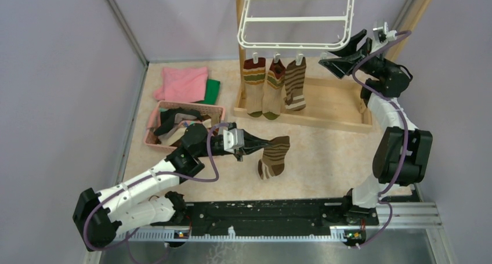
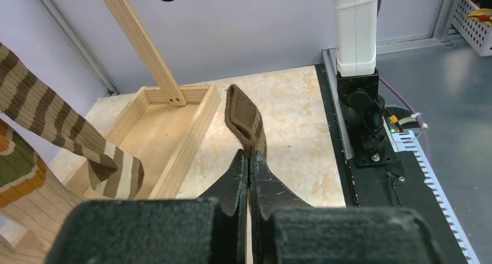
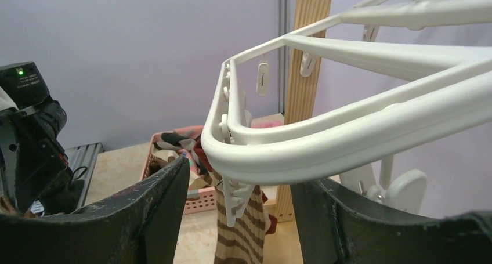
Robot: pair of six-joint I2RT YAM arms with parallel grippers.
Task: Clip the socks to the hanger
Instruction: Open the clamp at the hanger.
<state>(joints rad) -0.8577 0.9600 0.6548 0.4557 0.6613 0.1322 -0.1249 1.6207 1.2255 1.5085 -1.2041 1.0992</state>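
The white hanger (image 1: pixel 296 20) hangs from the wooden post frame, and three striped socks (image 1: pixel 274 87) dangle from clips along its near edge. My left gripper (image 1: pixel 255 143) is shut on the end of a brown striped sock (image 1: pixel 274 156), which hangs above the table's middle. In the left wrist view this sock (image 2: pixel 243 116) sticks out from the closed tips of the left gripper (image 2: pixel 249 156). My right gripper (image 1: pixel 342 52) is open at the hanger's near right corner. In the right wrist view, the right gripper (image 3: pixel 238 183) straddles an empty clip (image 3: pixel 235 203) under the hanger rim (image 3: pixel 348 136), apart from it.
A pink basket (image 1: pixel 185 125) with more socks stands at the left, with a pink cloth (image 1: pixel 183 83) and a green cloth (image 1: pixel 212 91) behind it. The wooden frame's base tray (image 1: pixel 325 104) lies under the hanger. Purple walls close in both sides.
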